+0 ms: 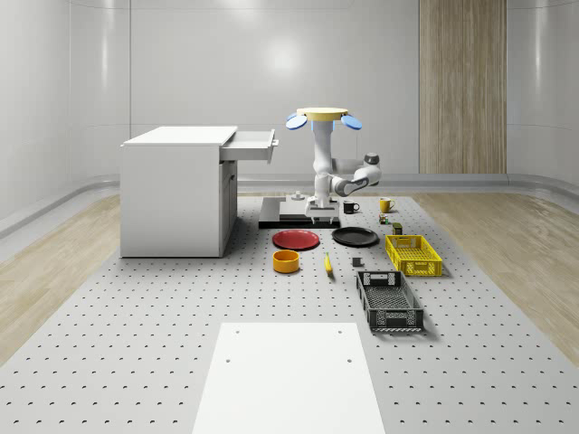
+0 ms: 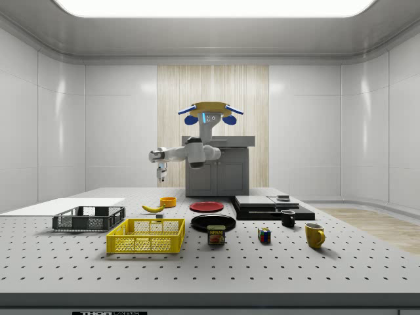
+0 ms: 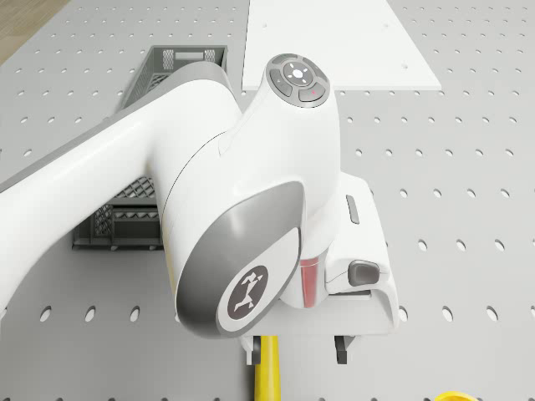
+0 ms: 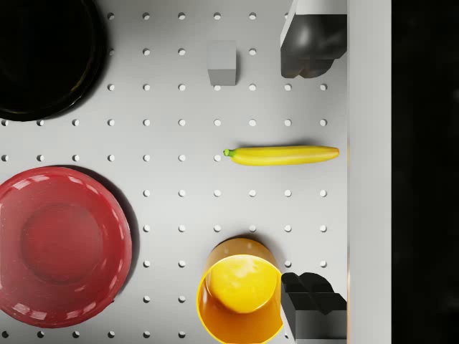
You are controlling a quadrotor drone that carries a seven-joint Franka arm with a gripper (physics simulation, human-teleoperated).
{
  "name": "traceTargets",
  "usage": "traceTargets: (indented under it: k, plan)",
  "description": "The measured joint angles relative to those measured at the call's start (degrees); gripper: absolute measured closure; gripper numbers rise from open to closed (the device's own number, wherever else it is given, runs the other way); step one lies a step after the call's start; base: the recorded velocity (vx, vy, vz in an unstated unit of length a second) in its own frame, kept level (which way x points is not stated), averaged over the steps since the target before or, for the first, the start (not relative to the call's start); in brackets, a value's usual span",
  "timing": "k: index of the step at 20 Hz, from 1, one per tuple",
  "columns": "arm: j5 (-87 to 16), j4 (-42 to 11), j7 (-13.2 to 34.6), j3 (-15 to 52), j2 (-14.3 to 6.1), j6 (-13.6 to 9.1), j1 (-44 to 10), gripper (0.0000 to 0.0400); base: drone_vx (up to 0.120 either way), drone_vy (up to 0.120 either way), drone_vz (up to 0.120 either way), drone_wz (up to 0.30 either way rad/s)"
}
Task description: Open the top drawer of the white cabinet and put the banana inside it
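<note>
Top drawer [image 1: 251, 145] pulled out; banana [image 4: 282, 155] lies on table below gripper [image 4: 313, 172], fingers apart, empty; drone [image 1: 322, 116] hovers above.

The drone [image 1: 322, 115] has a flat yellow disc body with blue rotor guards at its sides. The arm [image 3: 226, 192] consists of glossy white rounded links with grey joint covers; one cover bears a white logo on a dark disc. The wrist cap carries grey buttons. The end effector [image 3: 296, 351] has dark fingers [image 4: 310, 43].
</note>
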Motion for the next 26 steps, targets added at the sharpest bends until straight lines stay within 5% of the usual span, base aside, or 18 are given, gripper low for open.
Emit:
traceTargets:
  k: [26]
  plan:
    - [-0.6, 0.0, -0.1, 0.1, -1.4, 1.2, 0.1, 0.0, 0.051, 0.015, -0.114, 0.0]
